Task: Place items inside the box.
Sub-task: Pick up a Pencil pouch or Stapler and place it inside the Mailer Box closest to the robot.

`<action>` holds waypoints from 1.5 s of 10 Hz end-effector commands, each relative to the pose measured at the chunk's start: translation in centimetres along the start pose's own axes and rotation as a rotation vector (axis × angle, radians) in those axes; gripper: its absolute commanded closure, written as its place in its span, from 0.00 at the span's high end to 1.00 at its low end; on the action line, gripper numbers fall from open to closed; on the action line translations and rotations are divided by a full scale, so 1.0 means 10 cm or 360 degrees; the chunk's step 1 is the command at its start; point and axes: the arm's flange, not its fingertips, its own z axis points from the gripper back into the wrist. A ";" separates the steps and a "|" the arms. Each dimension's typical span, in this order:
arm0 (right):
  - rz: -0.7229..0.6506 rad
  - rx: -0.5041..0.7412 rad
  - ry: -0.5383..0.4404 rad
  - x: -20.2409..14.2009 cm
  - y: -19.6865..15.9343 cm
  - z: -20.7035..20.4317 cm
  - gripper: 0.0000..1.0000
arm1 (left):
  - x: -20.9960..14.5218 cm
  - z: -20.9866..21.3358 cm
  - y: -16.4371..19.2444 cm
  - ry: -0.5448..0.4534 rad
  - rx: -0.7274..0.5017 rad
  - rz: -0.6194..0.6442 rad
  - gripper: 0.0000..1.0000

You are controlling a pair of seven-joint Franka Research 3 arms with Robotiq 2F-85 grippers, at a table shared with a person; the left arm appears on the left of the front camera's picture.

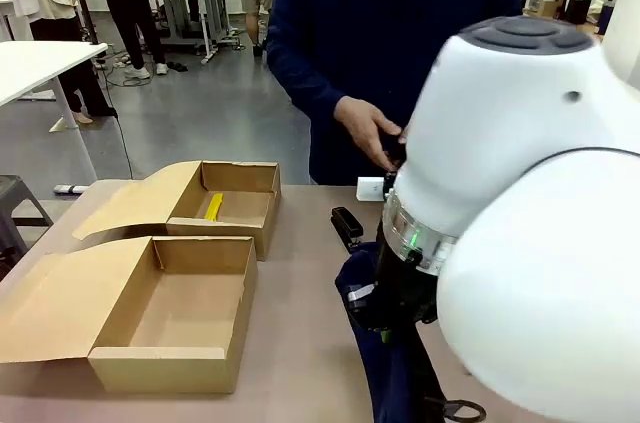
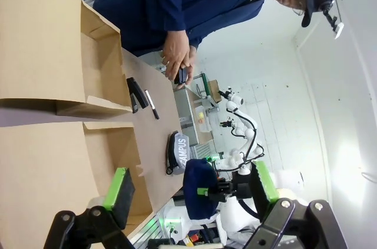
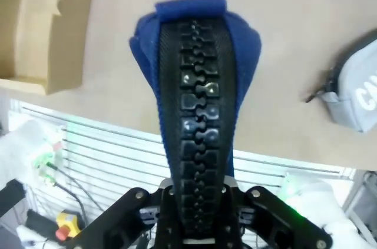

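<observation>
Right arm (image 1: 540,243) bulks up the near right, with the right gripper (image 1: 385,308) clamped tight on one end of the navy pouch (image 1: 395,363). The pouch's long axis runs straight out from the jaws toward the table (image 1: 300,343), near vertical, black zip edge facing the wrist cam. Can't tell if its low end touches the table. It sits near right, just right of the near box (image 1: 170,313). Near box is open, lid flap folded out to the left. Far box (image 1: 225,205) is directly behind it, also open. The yellow knife (image 1: 213,206) lies flat in the far box's left half, long axis near-to-far. Stapler (image 1: 346,226) is on the table between far box and right arm, long axis roughly near-far. Grey pouch (image 2: 177,152) with white "CAMPUS" print lies flat on the table beside the navy one, apart from it. Black pen (image 2: 152,105) lies just beside the stapler. Left gripper (image 2: 191,181) has fingers wide apart, nothing between them, held level well above the table. Person's hand (image 1: 365,128) is at the far edge, holding a small dark object.
</observation>
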 end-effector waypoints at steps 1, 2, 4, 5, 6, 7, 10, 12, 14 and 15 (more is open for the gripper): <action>0.0158 -0.0017 0.0135 0.14 0.45 -0.15 0.00 | 0.00 0.00 0.00 -0.0011 -0.0032 -0.0033 1.00; 0.0000 0.0000 0.0000 0.00 0.00 0.00 0.08 | 0.00 0.00 0.00 -0.0011 -0.0032 -0.0033 1.00; -0.0009 -0.0053 0.0240 0.22 0.09 -0.16 0.08 | 0.00 0.00 0.00 -0.0011 -0.0032 -0.0033 1.00; -0.0091 0.0017 0.0313 0.18 -0.03 -0.14 0.08 | 0.00 0.00 0.00 -0.0011 -0.0032 -0.0033 1.00; -0.0179 0.0073 0.0281 0.15 -0.12 -0.12 0.08 | 0.00 0.00 0.00 -0.0011 -0.0032 -0.0033 1.00; -0.0197 0.0164 0.0250 0.18 -0.11 -0.14 0.08 | 0.00 0.00 0.00 -0.0011 -0.0032 -0.0033 1.00; -0.0234 0.0355 0.0121 0.61 0.28 -0.22 0.08 | 0.00 0.00 0.00 -0.0011 -0.0032 -0.0033 1.00; -0.0124 0.0653 0.0159 1.02 0.73 -0.21 0.08 | 0.00 0.00 0.00 -0.0011 -0.0032 -0.0033 1.00; -0.0087 0.0707 0.0224 1.31 1.26 -0.25 0.08 | 0.00 0.00 0.00 -0.0011 -0.0032 -0.0033 1.00; -0.0089 0.0676 0.0262 1.41 1.47 -0.32 0.08 | 0.00 0.00 0.00 -0.0011 -0.0032 -0.0033 1.00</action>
